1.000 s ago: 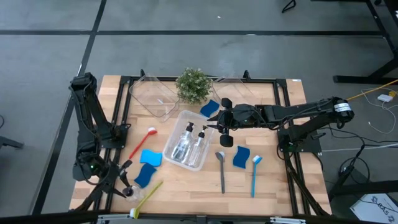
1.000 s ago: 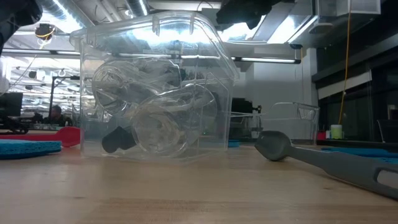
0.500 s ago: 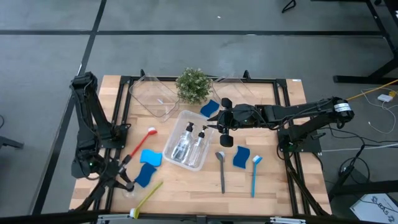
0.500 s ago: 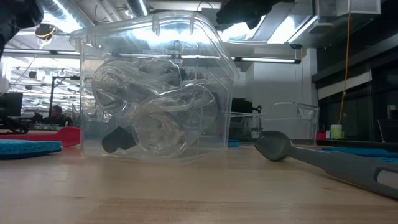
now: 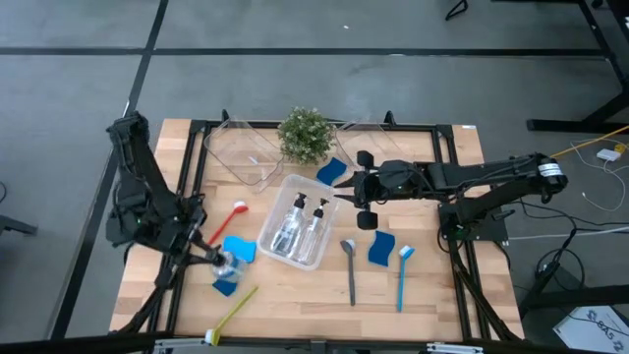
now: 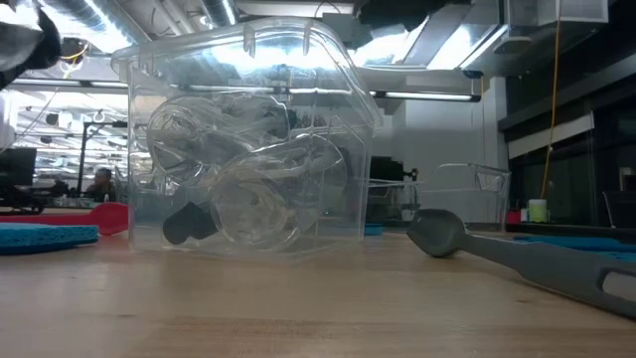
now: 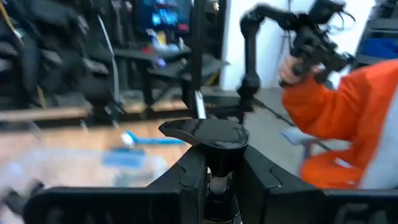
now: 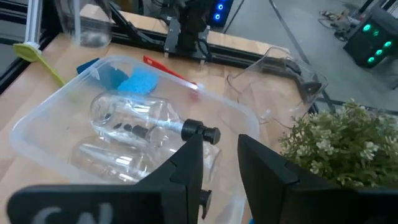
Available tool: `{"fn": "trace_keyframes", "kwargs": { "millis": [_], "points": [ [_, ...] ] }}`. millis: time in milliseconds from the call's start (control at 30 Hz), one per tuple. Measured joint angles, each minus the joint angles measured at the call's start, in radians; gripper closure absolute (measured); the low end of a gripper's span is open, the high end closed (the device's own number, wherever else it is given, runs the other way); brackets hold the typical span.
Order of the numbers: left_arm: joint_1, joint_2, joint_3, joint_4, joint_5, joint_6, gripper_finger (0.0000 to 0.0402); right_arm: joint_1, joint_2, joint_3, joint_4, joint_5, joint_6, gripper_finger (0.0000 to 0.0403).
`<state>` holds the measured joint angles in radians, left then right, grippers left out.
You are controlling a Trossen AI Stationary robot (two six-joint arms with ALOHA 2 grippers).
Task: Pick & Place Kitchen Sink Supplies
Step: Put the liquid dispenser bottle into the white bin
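My left gripper (image 5: 214, 259) is shut on a small clear pump bottle (image 5: 228, 264) with a black top, above the blue sponges (image 5: 239, 249) near the table's left side. My right gripper (image 5: 344, 197) hovers open just right of a clear bin (image 5: 316, 193), touching nothing. Two more pump bottles (image 5: 297, 226) lie on their sides inside that bin (image 8: 37, 118). A red brush (image 5: 224, 224), a yellow-green brush (image 5: 231, 313), a grey brush (image 5: 350, 267) and a blue brush (image 5: 403, 277) lie flat on the table. Other sponges (image 5: 380, 248) (image 5: 331, 170) lie nearby. My left gripper pinches the pump bottle between its two fingers (image 7: 186, 174) at the neck just under the black pump head (image 7: 208, 134). The pump head stands up between the fingertips. The bottle's body is hidden below the fingers in the wrist view. It appears lifted off the table.
Two empty clear bins (image 5: 246, 152) (image 5: 378, 133) and a green potted plant (image 5: 305, 135) stand along the far edge. A person in orange (image 7: 336, 118) shows beyond the table. Bare wood lies along the near edge, between the yellow-green brush and the grey one.
My left gripper has risen from the near left corner and moved toward the bin, carrying the pump bottle from the table up over the blue sponges. My right gripper has shifted slightly toward the table's right.
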<state>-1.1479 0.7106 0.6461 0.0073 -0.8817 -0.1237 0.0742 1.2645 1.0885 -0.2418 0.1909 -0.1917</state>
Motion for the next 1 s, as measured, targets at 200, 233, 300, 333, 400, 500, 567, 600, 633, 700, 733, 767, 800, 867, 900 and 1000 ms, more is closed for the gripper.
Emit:
{"fn": "trace_keyframes", "kwargs": {
  "millis": [200, 233, 300, 333, 400, 500, 567, 600, 633, 700, 733, 767, 800, 867, 900, 1000],
  "points": [
    [0.215, -0.001, 0.107, -0.002, 0.081, 0.101, 0.035, 0.0, -0.034, 0.0, -0.063, 0.0, -0.01, 0.0302],
    [0.259, 0.001, 0.121, -0.002, 0.095, 0.097, 0.035, 0.0, -0.036, 0.0, -0.077, 0.001, -0.021, 0.0302],
    [0.353, 0.01, 0.144, 0.003, 0.139, 0.075, 0.0351, 0.0, -0.038, 0.0, -0.091, 0.012, -0.043, 0.0302],
    [0.404, 0.018, 0.15, 0.016, 0.169, 0.061, 0.0351, 0.0, -0.038, 0.0, -0.104, 0.029, -0.057, 0.0302],
    [0.508, 0.039, 0.156, 0.055, 0.256, 0.032, 0.0353, -0.003, -0.039, 0.0, -0.121, 0.073, -0.088, 0.0302],
    [0.67, 0.09, 0.172, 0.109, 0.439, -0.041, 0.0356, -0.024, -0.044, 0.0, -0.168, 0.094, -0.108, 0.0302],
    [0.773, 0.14, 0.203, 0.107, 0.56, -0.108, 0.0357, -0.046, -0.053, 0.0, -0.203, 0.079, -0.109, 0.0302],
    [0.819, 0.172, 0.222, 0.11, 0.608, -0.14, 0.0357, -0.058, -0.062, 0.0, -0.22, 0.071, -0.109, 0.0302],
    [0.861, 0.204, 0.24, 0.11, 0.651, -0.169, 0.0357, -0.068, -0.072, 0.0, -0.244, 0.069, -0.108, 0.0302],
    [0.932, 0.277, 0.278, 0.111, 0.713, -0.229, 0.0357, -0.091, -0.092, 0.0, -0.279, 0.07, -0.103, 0.0302],
    [0.963, 0.315, 0.296, 0.111, 0.736, -0.263, 0.0357, -0.101, -0.103, 0.0, -0.298, 0.07, -0.101, 0.0302],
    [0.99, 0.35, 0.311, 0.107, 0.753, -0.3, 0.0357, -0.111, -0.113, 0.0, -0.314, 0.07, -0.096, 0.0302],
    [1.015, 0.387, 0.33, 0.106, 0.765, -0.338, 0.0358, -0.12, -0.122, 0.0, -0.321, 0.07, -0.091, 0.0302],
    [1.053, 0.454, 0.362, 0.107, 0.794, -0.417, 0.0358, -0.137, -0.139, 0.0, -0.339, 0.07, -0.085, 0.0302],
    [1.071, 0.487, 0.379, 0.109, 0.811, -0.454, 0.0358, -0.144, -0.146, 0.0, -0.343, 0.07, -0.085, 0.0302],
    [1.11, 0.575, 0.422, 0.108, 0.865, -0.525, 0.0358, -0.16, -0.156, 0.0, -0.367, 0.07, -0.084, 0.0302]
  ]
}}
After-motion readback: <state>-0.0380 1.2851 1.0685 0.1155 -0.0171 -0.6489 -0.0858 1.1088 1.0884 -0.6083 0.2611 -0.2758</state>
